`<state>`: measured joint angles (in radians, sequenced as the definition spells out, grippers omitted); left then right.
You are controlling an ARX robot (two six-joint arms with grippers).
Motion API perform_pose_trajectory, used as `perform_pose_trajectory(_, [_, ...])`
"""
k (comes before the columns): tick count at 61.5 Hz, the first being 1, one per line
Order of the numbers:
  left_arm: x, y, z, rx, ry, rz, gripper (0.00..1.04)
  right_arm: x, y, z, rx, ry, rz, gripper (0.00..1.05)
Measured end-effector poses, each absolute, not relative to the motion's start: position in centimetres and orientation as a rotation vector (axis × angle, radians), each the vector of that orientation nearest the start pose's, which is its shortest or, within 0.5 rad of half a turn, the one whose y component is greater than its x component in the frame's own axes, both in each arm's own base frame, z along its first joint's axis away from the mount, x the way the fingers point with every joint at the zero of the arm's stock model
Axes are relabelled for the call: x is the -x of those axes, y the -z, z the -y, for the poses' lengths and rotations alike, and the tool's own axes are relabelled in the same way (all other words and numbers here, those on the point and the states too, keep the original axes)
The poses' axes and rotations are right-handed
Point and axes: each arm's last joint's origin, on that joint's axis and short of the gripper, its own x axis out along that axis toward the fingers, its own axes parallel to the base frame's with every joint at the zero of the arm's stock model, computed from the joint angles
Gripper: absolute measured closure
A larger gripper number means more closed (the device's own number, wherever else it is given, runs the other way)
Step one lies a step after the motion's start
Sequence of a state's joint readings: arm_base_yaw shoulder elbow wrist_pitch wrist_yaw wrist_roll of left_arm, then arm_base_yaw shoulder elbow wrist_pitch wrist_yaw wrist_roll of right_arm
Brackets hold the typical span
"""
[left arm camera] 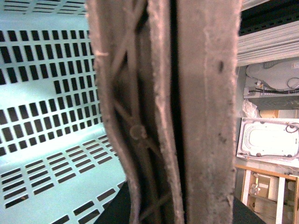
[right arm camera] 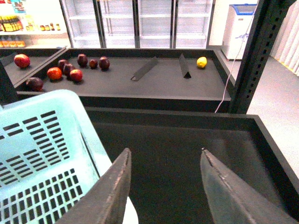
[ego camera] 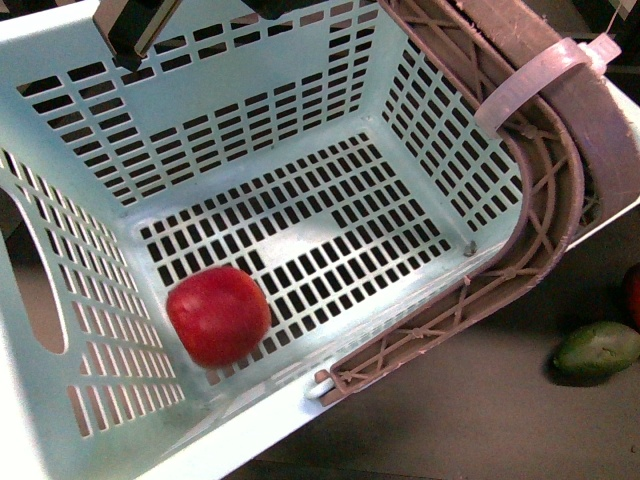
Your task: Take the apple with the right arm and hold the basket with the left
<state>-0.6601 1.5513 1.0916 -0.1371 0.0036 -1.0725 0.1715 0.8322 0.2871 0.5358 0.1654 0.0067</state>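
The red apple (ego camera: 218, 315) lies inside the pale mint-green basket (ego camera: 300, 100), on its slotted floor near the front left corner. The basket is tilted. Its brown ribbed handle (ego camera: 560, 200) runs along the right rim. In the left wrist view the handle (left arm camera: 205, 93) fills the middle, and my left gripper (left arm camera: 182, 212) is shut on it, with the basket's inside (left arm camera: 46, 93) beside it. My right gripper (right arm camera: 166, 156) is open and empty, next to the outside of the basket (right arm camera: 42, 140), over a dark bin. It holds nothing.
A dull green oval fruit (ego camera: 597, 350) and a red fruit (ego camera: 633, 295) lie on the dark surface right of the basket. A white strap (ego camera: 530, 80) loops over the handle. Beyond, dark display trays hold several red fruits (right arm camera: 70, 70) and a lemon (right arm camera: 201, 62). A black post (right arm camera: 254, 56) stands right.
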Motion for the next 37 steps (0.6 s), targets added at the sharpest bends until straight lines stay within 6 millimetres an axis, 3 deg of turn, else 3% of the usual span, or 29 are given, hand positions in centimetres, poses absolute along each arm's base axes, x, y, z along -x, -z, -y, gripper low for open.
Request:
perform_pose_trajectory(15, [-26.9,-25.8,20.9,0.802,0.273,-0.848,0.89,-15.8,-20.2,-1.5,-0.006,-0.004,-0.007,1.03])
perform_pose_trajectory(37, [-26.9,-25.8,20.9,0.799,0.269,-0.843,0.89,-13.8,-18.4,-0.1,-0.003,-0.002,-0.009,1.03])
